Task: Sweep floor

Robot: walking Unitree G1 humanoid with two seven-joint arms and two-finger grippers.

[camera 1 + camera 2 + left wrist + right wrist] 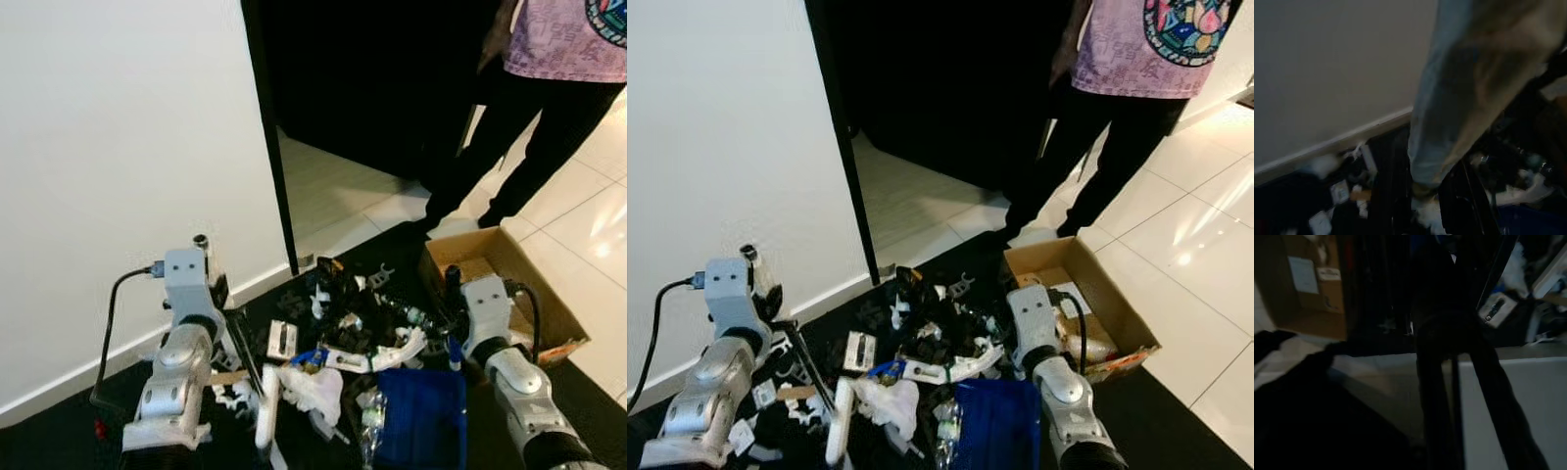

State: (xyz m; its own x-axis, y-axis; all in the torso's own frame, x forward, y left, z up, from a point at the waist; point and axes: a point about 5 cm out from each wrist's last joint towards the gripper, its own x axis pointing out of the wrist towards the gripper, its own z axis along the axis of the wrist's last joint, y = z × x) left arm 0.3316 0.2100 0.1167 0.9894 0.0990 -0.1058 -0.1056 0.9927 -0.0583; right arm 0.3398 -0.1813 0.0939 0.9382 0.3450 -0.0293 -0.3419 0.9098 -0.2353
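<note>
Nearby, the cardboard box [1312, 284] bears an unreadable white label [1303, 274].

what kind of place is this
Probably a room in a home or flat, by a doorway: a white wall with a skirting board, glossy pale floor tiles, and a dark mat strewn with litter beside an open cardboard box.

Litter pile [343, 338] on the floor mat [59, 441] before the doorway [372, 78]; wall [118, 176] at left, cardboard box [509, 279] at right, person [549, 88] behind the box.
</note>
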